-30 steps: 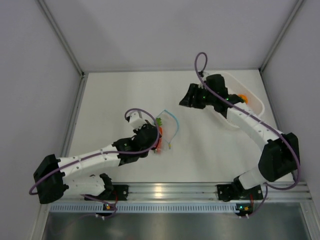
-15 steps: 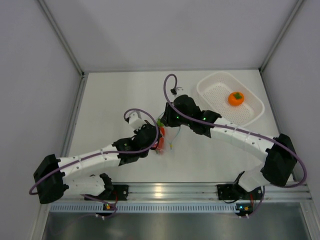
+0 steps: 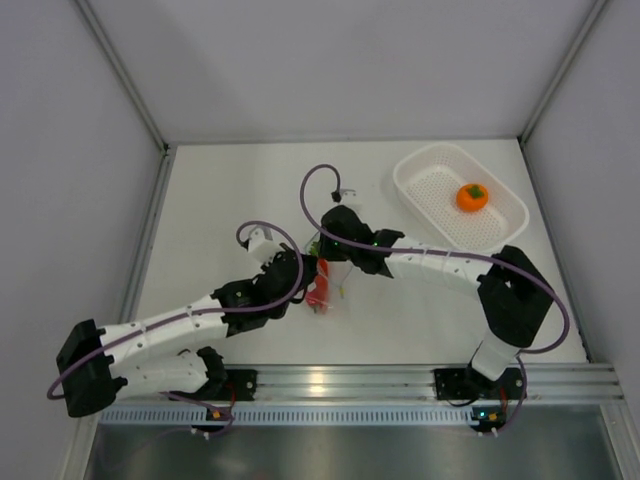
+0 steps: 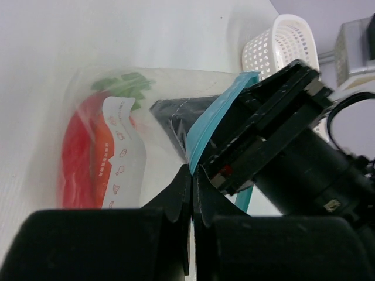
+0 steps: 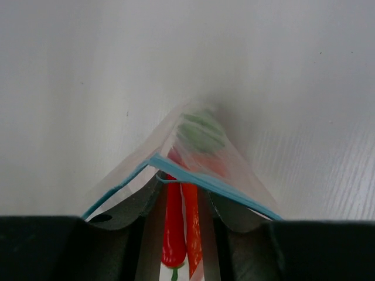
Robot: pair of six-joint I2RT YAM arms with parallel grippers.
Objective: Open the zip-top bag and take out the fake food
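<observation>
The limp, slippery-seeming zip-top bag (image 4: pixel 111 99) is pinched at its stiffer zip strip (image 4: pixel 203 136) by left fingers (image 4: pixel 171 200); inside, the chili pepper (image 5: pixel 173 231) is not yet reached by narrowed right fingers (image 5: pixel 130 208).

Your bag (image 4: pixel 164 88) lies mid-table, chili (image 5: pixel 173 228) and carrot (image 5: pixel 192 234) side by side inside; far right, the orange (image 3: pixel 472 197) sits in the basket (image 3: pixel 430 190).
</observation>
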